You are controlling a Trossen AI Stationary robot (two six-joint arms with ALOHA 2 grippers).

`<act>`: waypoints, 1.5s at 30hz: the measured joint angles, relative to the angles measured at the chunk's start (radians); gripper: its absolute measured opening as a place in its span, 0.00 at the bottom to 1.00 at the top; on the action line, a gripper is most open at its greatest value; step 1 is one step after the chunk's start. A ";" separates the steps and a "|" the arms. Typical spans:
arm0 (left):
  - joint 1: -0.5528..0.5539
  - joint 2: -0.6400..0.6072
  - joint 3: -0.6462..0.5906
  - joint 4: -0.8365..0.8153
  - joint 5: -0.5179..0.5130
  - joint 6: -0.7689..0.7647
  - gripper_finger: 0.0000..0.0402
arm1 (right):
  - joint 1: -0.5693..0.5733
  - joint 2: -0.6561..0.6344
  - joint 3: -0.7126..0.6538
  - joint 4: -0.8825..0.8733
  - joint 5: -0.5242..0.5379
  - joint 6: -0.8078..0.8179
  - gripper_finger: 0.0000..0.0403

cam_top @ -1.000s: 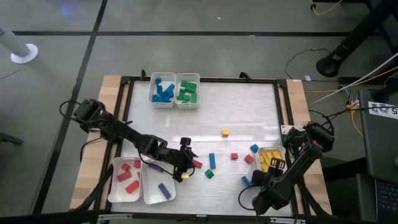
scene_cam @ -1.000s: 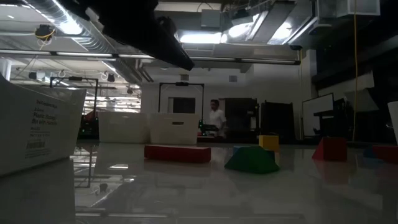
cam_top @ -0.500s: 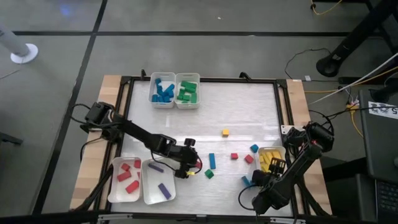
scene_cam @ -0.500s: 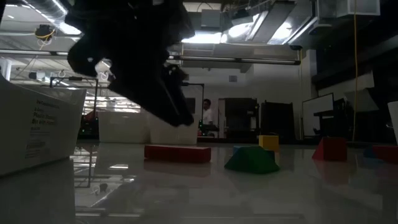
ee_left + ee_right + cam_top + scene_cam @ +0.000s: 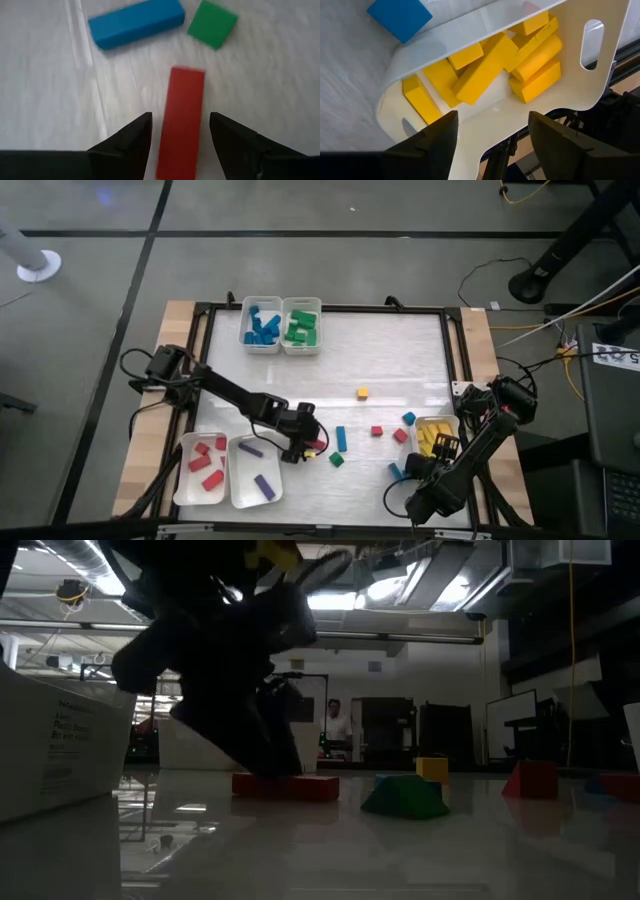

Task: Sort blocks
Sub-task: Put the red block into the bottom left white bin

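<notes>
Red bar [image 5: 181,122] is lying between the wide-spread left claw [image 5: 180,142] at lower centre; the right claw [image 5: 492,132] is hovering, spread wide, over yellow blocks [image 5: 485,70].

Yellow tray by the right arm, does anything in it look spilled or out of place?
Nothing stands out. The yellow blocks lie jumbled but all inside the white tray; a blue block sits outside on the table.

The left arm reaches from the table's left edge toward its near centre, the left gripper [image 5: 312,444] lowered with fingers parted. The right arm folds at the near-right corner, right gripper [image 5: 441,443] spread wide.
</notes>
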 joint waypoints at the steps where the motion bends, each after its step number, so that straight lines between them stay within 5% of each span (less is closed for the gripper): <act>1: 0.003 0.001 0.000 -0.009 0.000 0.000 0.46 | 0.000 0.000 0.000 0.000 0.000 0.000 0.59; 11: 0.008 0.022 0.001 -0.025 0.030 0.004 0.36 | -0.021 0.000 0.000 0.000 -0.145 0.000 0.59; 18: 0.008 0.020 0.001 -0.023 0.029 0.001 0.23 | -0.029 0.000 0.007 -0.001 -0.164 0.000 0.59; 24: 0.006 -0.009 0.017 -0.034 0.040 0.002 0.23 | -0.029 0.000 0.092 0.000 -0.146 0.000 0.59; 30: 0.006 -0.100 0.065 -0.147 0.037 0.016 0.25 | -0.029 0.000 0.171 0.000 0.051 -0.001 0.59; 37: -0.042 -0.273 0.133 -0.456 0.099 -0.101 0.24 | -0.029 0.000 0.192 0.006 0.486 -0.001 0.59; 41: -0.116 -0.382 0.141 -0.652 0.183 -0.280 0.24 | -0.055 0.000 0.192 0.056 0.711 -0.001 0.59; 45: -0.225 -0.468 0.141 -0.837 0.280 -0.592 0.24 | -0.121 0.001 0.192 0.134 0.759 -0.001 0.59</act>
